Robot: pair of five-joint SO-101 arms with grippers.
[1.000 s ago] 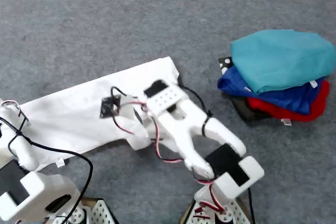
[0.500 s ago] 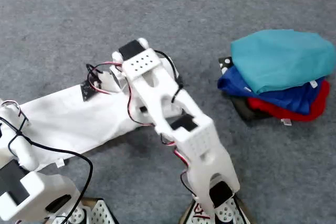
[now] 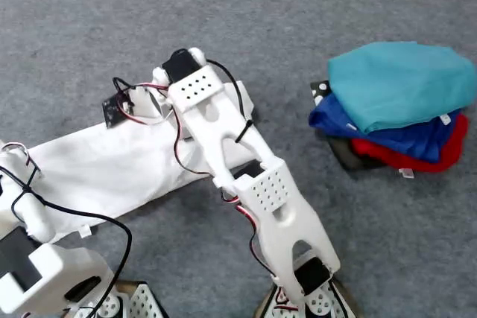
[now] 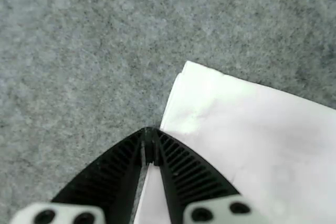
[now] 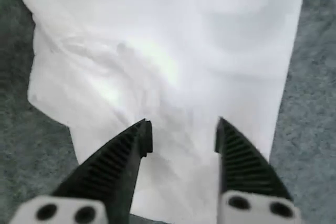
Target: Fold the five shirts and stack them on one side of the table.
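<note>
We see the white shirt [image 3: 104, 173] lying as a long folded band across the left half of the grey desk [image 3: 74, 35]. The left gripper [image 4: 149, 141] is pinched closed on the shirt's edge near a corner, with cloth caught between its jaws. The right gripper [image 5: 181, 129] hangs over the shirt with its jaws spread wide, holding nothing. On the desk's right side sits a stack [image 3: 373, 121] of 4: the teal shirt [image 3: 399, 80] on top, then the blue shirt [image 3: 335, 123], the red shirt [image 3: 421, 156] and a dark shirt [image 3: 341, 153] lowest.

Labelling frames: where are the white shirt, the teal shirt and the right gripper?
white shirt [image 3: 112, 169], high view, middle of cloth.
teal shirt [image 3: 402, 80], high view, its middle.
right gripper [image 5: 182, 124], right wrist view, between fingertips.
</note>
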